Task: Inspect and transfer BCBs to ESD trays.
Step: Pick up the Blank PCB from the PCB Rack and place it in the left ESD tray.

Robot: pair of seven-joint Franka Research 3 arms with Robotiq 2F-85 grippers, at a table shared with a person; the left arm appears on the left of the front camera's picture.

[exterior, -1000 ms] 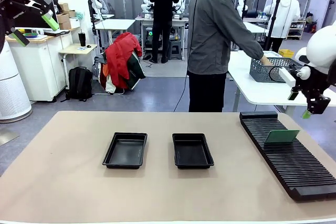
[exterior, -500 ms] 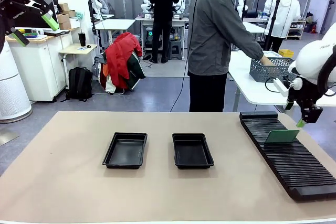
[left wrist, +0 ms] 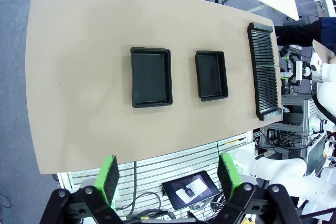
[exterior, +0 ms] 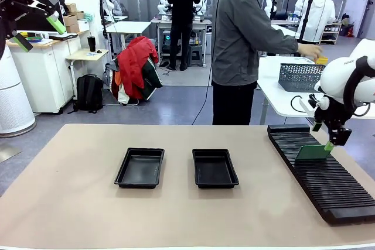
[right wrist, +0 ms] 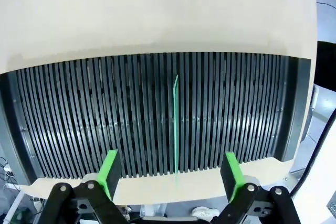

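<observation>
One green BCB (exterior: 313, 153) stands on edge in a slot of the long black ribbed rack (exterior: 331, 182) at the table's right. My right gripper (exterior: 323, 137) hovers open just above and behind the board's top edge. In the right wrist view the BCB (right wrist: 175, 124) is a thin green line running between my open right gripper (right wrist: 170, 174). Two black ESD trays (exterior: 139, 185) (exterior: 215, 186) lie with nothing in them mid-table. My left gripper (exterior: 40, 33) is raised high at the far left, open. From there the left wrist view looks down on both trays (left wrist: 132, 77) (left wrist: 211, 98).
A person in a grey jacket (exterior: 240, 33) stands beyond the far edge, turned to a side table holding a dark mesh basket (exterior: 302, 77). Bare tan tabletop (exterior: 76, 203) surrounds the trays. The rack (left wrist: 264, 72) lines the table's right edge.
My right arm has come down and leftward until its gripper is over the board in the rack. The person's hand has lifted from the basket. My left arm is still.
</observation>
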